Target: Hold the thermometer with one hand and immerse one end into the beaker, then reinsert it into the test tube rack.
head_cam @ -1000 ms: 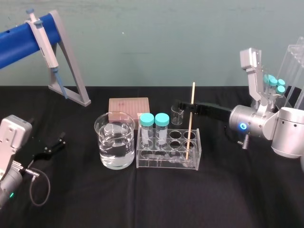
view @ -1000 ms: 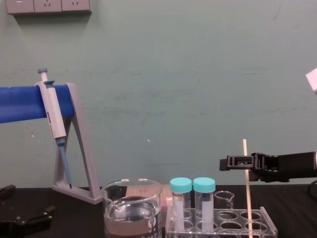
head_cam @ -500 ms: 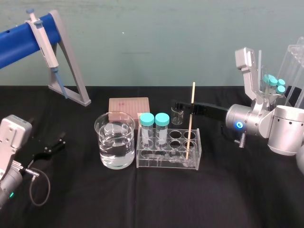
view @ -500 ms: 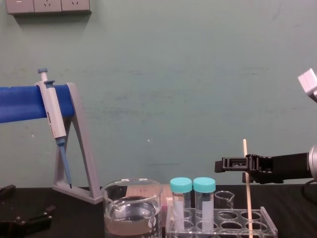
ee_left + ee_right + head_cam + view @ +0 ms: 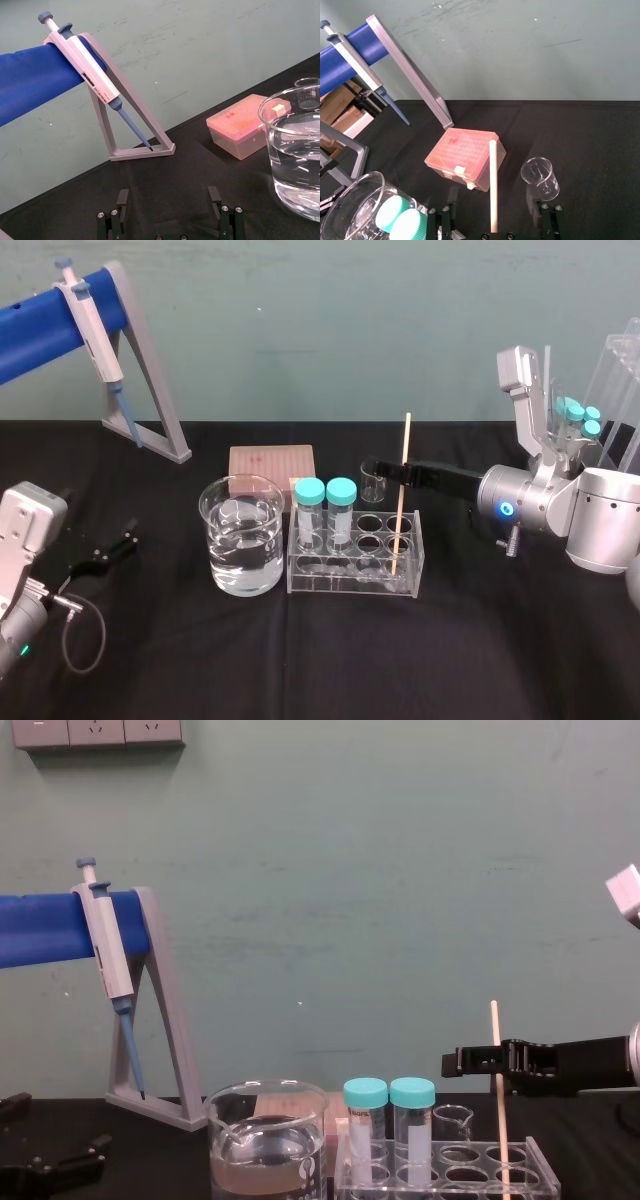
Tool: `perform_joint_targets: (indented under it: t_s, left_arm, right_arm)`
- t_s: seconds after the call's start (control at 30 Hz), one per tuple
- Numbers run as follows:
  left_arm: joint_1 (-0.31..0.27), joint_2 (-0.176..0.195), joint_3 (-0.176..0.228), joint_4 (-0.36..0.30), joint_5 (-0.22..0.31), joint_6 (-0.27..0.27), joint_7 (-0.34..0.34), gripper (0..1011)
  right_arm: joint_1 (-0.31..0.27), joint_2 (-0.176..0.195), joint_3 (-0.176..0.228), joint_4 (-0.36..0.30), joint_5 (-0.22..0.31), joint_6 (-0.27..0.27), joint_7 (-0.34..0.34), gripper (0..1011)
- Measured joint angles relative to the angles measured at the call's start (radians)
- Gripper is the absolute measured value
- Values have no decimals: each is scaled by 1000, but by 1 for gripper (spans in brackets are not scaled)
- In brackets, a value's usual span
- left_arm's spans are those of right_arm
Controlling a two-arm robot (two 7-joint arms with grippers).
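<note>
Your right gripper (image 5: 378,469) reaches in level from the right of the head view. Its jaws are released and stand either side of the thermometer (image 5: 401,490). In the right wrist view the rod sits in the gap, apart from both. The thermometer stands in a hole at the right end of the test tube rack (image 5: 350,582), just right of centre on the table (image 5: 300,670), and leans a little. The beaker (image 5: 216,540), part full of clear liquid, sits just left of the rack. Your left gripper (image 5: 108,548) lies parked at the lower left, jaws apart and holding nothing.

Watch the close. If one jaw meets the rod first, it will likely push the top sideways and lever the foot against the hole's edge. That could shift the rack or strain so thin a rod. A weak pinch on a smooth round stick may let it slide or swing as you lift. Raise it straight until the foot clears the hole, or it may drag the rack along. On the way left, the teal-capped tubes (image 5: 309,492) stand between rod and beaker, and the small beaker (image 5: 373,483) sits just behind the jaws. A low carry could knock either.

Against the earlier frames, the gripper has come down the rod. In the chest view it crossed higher and slightly tilted; now it sits lower and level, drawn back a touch to the right. The thermometer, rack and left gripper have not moved.
</note>
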Motion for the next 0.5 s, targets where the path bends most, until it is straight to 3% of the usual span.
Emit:
perform_joint_targets:
  t_s: [0.5]
  left_arm:
    - [0, 0, 0, 0, 0, 0, 0, 1004]
  right_arm:
    - [-15, 9, 12, -22, 1, -8, -5, 424]
